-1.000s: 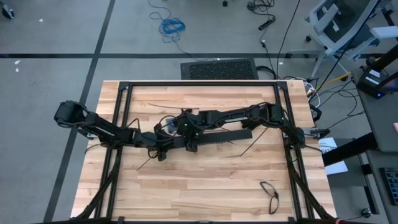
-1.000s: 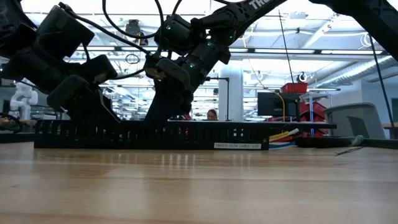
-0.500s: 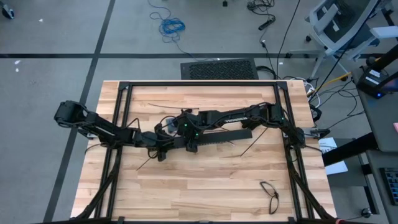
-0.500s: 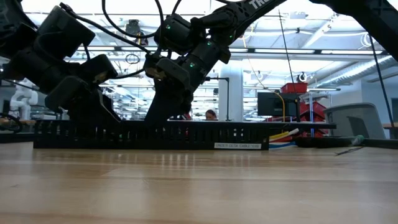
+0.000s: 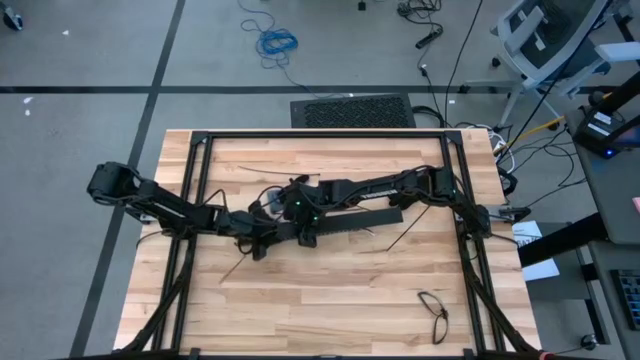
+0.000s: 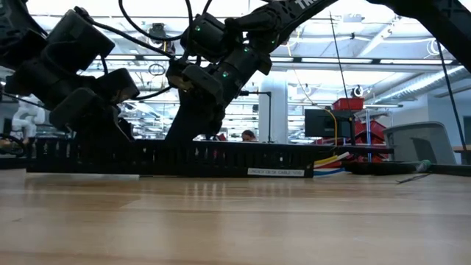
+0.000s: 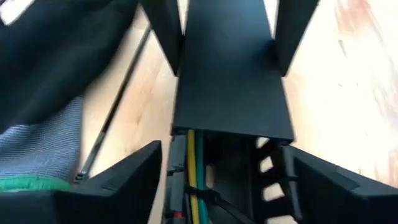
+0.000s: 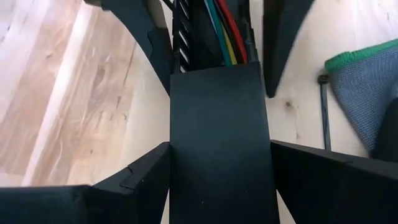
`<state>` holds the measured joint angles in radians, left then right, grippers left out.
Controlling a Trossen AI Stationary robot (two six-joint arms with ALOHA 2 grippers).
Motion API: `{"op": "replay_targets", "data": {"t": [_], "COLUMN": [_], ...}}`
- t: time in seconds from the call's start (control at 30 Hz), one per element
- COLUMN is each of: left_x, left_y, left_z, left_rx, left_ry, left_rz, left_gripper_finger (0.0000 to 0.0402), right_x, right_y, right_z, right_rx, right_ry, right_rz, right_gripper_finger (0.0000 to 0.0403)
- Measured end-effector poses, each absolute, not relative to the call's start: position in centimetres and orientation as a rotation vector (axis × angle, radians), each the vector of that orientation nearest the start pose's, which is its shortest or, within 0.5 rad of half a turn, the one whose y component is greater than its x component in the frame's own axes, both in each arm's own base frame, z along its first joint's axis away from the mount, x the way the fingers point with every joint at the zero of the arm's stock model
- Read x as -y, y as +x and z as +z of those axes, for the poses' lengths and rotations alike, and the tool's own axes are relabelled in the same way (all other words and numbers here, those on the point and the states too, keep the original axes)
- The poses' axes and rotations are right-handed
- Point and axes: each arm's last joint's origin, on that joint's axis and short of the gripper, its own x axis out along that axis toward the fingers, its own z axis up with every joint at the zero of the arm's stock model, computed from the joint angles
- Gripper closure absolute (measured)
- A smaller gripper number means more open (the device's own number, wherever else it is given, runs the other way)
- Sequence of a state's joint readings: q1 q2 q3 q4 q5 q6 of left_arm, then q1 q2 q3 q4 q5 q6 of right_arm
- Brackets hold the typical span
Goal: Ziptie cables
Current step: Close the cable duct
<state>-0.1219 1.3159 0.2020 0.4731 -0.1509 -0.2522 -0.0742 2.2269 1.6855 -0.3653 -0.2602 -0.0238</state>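
On the wooden table, the long black slotted cable duct serves as the landmark, lying slantwise near the middle. The left gripper sits at the duct's left end, its two fingers standing on either side of the duct with a little space showing, so the jaws are parted wide around it; whether they press on its walls cannot be told. Just beside that end a thin black ziptie lies on the wood. The right gripper reaches down just to the right of the left one, straddling the duct's smooth lid with its fingers along both sides, gripping it. The cables, red, yellow, green and blue, run inside the duct's channel, and their coloured ends stick out of the duct's right end. Well to the right of the duct, near the table's corner, a small black cable loop lies alone.
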Motion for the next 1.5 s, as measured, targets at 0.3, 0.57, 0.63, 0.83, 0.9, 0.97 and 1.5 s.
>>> {"op": "replay_targets", "data": {"t": [0.3,0.57,0.63,0.83,0.9,0.97,1.5], "left_x": [1.9,2.1,2.1,2.1,2.0,2.0,2.9], "left_y": [19.2,19.5,19.5,19.1,18.7,18.3,19.4], "left_z": [10.7,11.6,12.1,14.1,14.6,15.0,13.4], "left_rx": [-0.694,-0.659,-0.631,-0.535,-0.523,-0.516,-0.542], "left_ry": [-0.137,-0.120,-0.123,-0.132,-0.132,-0.133,-0.142], "left_rz": [0.138,0.049,0.045,0.033,0.032,0.031,0.028], "left_gripper_finger": [0.0006,0.0021,0.0022,0.0022,0.0022,0.0022,0.0022], "right_x": [2.9,3.0,3.0,3.0,3.0,2.9,5.8], "right_y": [48.0,47.6,47.4,46.6,46.4,46.2,44.5], "right_z": [16.2,16.1,16.1,15.9,15.8,15.7,15.5], "right_rx": [-0.896,-0.945,-0.970,-1.052,-1.082,-1.105,-1.209], "right_ry": [0.131,0.120,0.125,0.122,0.124,0.112,0.105], "right_rz": [0.182,0.148,0.144,0.155,0.160,0.170,0.213], "right_gripper_finger": [0.0163,0.0163,0.0163,0.0163,0.0163,0.0163,0.0162]}}
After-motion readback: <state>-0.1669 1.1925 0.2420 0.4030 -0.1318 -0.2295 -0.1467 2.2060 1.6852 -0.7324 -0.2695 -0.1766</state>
